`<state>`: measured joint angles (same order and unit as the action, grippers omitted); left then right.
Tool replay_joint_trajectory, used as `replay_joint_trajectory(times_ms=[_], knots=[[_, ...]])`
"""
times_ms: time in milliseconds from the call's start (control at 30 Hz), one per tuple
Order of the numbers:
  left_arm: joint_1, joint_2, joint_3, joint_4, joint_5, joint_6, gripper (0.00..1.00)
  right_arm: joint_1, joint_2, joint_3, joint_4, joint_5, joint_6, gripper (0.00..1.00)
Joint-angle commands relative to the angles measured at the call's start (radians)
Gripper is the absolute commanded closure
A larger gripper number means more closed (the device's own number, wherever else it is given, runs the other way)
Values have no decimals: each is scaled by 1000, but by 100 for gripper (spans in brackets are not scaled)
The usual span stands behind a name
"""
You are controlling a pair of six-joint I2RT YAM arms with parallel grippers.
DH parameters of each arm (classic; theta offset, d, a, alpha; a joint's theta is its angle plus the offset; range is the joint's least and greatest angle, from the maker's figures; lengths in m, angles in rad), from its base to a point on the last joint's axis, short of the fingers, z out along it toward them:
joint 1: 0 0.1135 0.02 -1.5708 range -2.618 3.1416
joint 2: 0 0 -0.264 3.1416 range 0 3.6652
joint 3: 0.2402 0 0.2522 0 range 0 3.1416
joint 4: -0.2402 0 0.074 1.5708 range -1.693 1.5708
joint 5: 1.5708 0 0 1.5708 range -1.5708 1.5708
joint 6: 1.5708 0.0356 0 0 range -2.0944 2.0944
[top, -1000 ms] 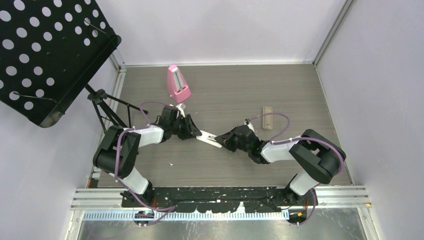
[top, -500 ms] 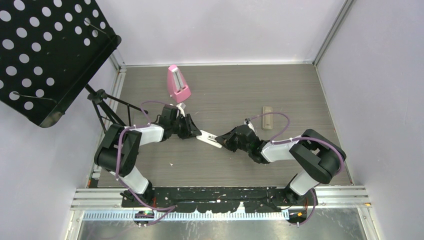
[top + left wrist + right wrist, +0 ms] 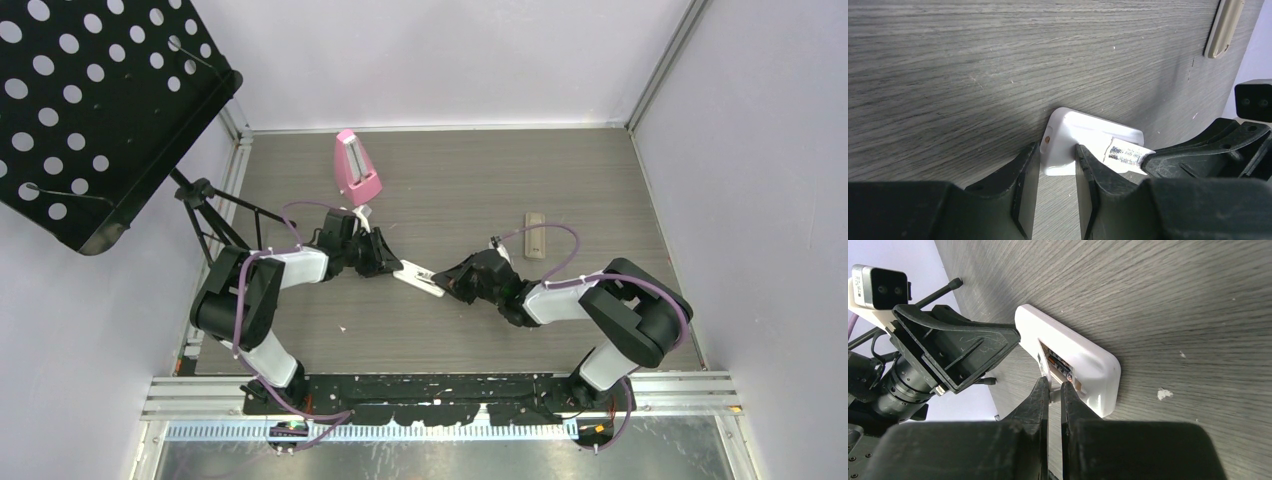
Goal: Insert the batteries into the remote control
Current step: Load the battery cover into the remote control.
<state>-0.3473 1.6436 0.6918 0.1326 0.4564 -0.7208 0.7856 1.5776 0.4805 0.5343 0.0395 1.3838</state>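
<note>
The white remote control (image 3: 418, 278) lies between both arms at mid-table. My left gripper (image 3: 392, 265) pinches its left end. In the left wrist view the jaws (image 3: 1055, 167) close on the end face of the remote control (image 3: 1083, 130), one finger on each side. My right gripper (image 3: 452, 283) is shut, its tips (image 3: 1054, 390) at the open battery bay of the remote control (image 3: 1083, 355). A dark battery (image 3: 1060, 364) sits in that bay. A thin white sliver shows between the right fingertips; I cannot tell what it is.
A beige oblong piece (image 3: 535, 235) lies behind the right arm and also shows as a beige strip (image 3: 1224, 27) in the left wrist view. A pink metronome (image 3: 355, 168) stands at the back. A black music stand (image 3: 90, 110) overhangs the left side.
The left jaws have narrowed around the remote's end. Both arms and the remote have barely shifted.
</note>
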Motion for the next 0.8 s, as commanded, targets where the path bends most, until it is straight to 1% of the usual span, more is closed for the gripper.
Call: replay_joint_trajectory(times_ms=[0,267,500,600,767], knots=[[-10,30,7,-5,8,14,68,-2,-7,-26,-49,24,-24,99],[-10,34,8,1,19,11,68,-3,15,-15,-30,6,-42,99],[-10,43,2,24,61,11,70,-2,60,22,-13,-22,-16,99],[-10,45,-7,37,72,10,70,-2,62,40,-30,-26,-10,93],[-10,38,-10,27,56,11,71,-3,22,51,-85,-18,-6,76]])
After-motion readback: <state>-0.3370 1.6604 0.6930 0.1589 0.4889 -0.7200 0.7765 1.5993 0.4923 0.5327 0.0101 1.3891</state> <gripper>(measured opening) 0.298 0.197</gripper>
